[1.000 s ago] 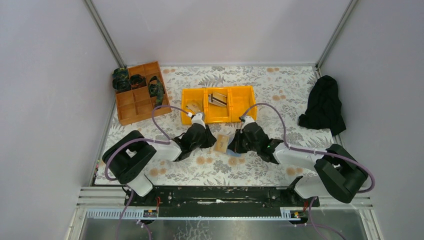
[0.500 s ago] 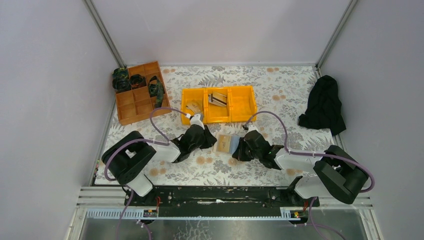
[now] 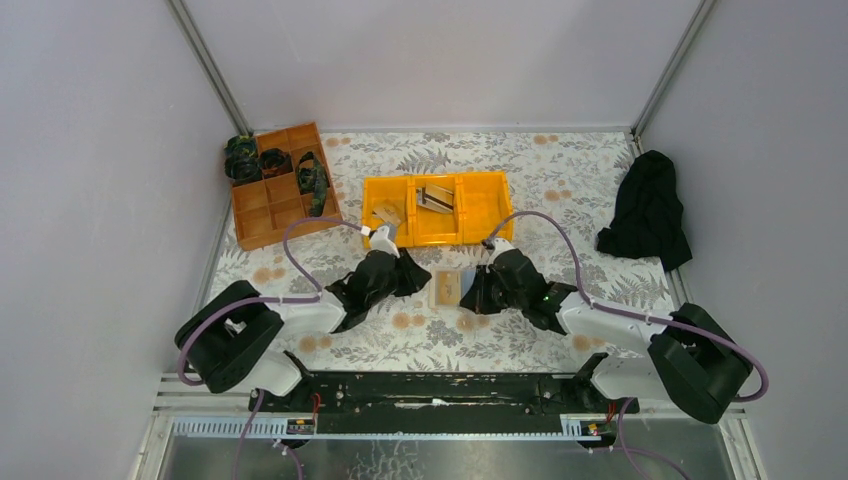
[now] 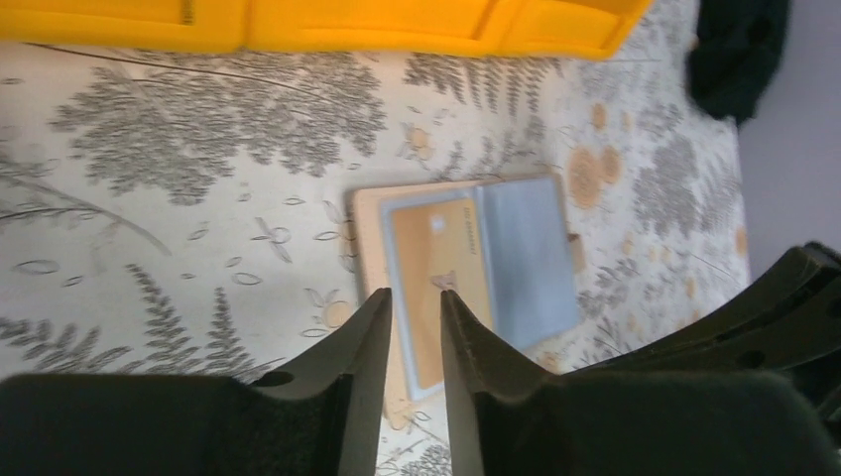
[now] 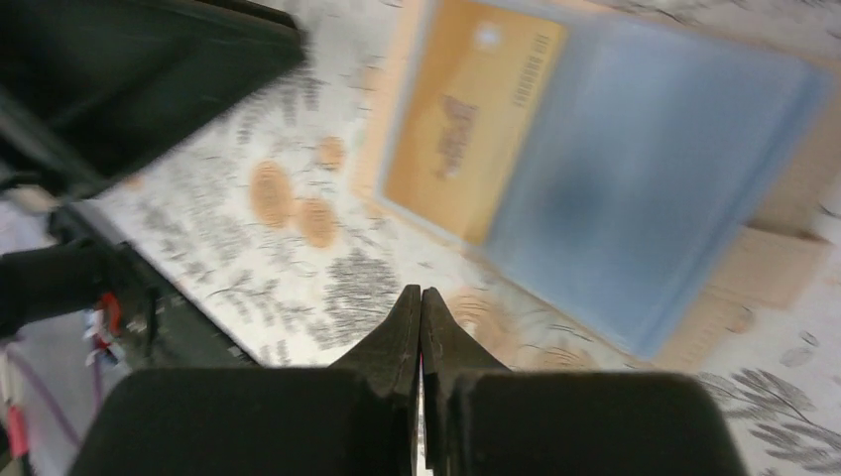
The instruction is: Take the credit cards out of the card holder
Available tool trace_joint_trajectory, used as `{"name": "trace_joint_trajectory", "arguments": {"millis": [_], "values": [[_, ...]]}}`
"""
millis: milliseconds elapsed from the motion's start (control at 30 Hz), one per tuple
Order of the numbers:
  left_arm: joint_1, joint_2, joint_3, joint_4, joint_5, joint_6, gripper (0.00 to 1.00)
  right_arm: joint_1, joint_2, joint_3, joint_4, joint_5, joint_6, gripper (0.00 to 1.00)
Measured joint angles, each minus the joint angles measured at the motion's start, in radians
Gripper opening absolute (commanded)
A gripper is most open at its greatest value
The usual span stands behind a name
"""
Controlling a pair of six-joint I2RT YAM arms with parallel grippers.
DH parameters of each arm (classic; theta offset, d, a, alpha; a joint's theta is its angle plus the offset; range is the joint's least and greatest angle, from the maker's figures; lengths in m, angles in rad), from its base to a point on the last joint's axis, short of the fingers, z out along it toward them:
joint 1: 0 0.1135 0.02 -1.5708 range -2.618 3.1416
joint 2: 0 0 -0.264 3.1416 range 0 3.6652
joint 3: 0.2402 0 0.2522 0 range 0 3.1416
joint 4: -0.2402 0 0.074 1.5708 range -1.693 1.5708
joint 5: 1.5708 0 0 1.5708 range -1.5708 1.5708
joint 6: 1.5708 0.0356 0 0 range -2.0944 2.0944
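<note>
Card holder (image 4: pixel 521 258) lying open, tan card (image 4: pixel 426 248) inside, left fingers (image 4: pixel 365 342) slightly apart, right fingers (image 5: pixel 402 337) together.

Unfolded card holder (image 4: pixel 526 258), tan credit card (image 4: pixel 436 268) inside, partly behind narrowly parted left end effector (image 4: pixel 415 295)

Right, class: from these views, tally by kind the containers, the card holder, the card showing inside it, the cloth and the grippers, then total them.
Yellow three-compartment bin: 1
Orange-brown divided tray: 1
Card holder: 1
Tan card showing inside it: 1
Black cloth: 1
Grippers: 2, the left gripper and the right gripper
Total: 7
</note>
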State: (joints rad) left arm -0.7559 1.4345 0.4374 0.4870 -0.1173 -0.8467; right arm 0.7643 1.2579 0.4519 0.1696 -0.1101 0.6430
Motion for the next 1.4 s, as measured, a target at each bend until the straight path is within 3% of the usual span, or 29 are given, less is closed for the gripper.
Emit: {"name": "trace_joint_trajectory", "arguments": {"millis": [33, 133, 233, 433, 633, 900, 1400], "values": [[0.006, 0.001, -0.005, 0.024, 0.023, -0.001, 0.36, 0.000, -0.008, 0.013, 0.002, -0.025, -0.007, 0.06], [0.031, 0.034, -0.025, 0.127, 0.128, -0.019, 0.43, 0.000, -0.026, 0.040, 0.032, -0.083, -0.022, 0.32], [0.061, 0.108, -0.039, 0.251, 0.234, -0.051, 0.47, -0.001, -0.032, 0.044, 0.067, -0.095, -0.034, 0.44], [0.079, 0.189, -0.044, 0.357, 0.332, -0.080, 0.47, -0.066, -0.011, 0.038, 0.142, -0.114, -0.035, 0.43], [0.079, 0.211, -0.038, 0.332, 0.342, -0.072, 0.43, -0.163, 0.087, 0.012, 0.238, -0.149, -0.011, 0.38], [0.079, 0.214, -0.012, 0.269, 0.342, -0.039, 0.40, -0.165, 0.195, 0.009, 0.315, -0.211, 0.016, 0.37], [0.084, 0.330, 0.011, 0.385, 0.444, -0.075, 0.40, -0.175, 0.220, -0.026, 0.360, -0.221, 0.027, 0.39]]}}
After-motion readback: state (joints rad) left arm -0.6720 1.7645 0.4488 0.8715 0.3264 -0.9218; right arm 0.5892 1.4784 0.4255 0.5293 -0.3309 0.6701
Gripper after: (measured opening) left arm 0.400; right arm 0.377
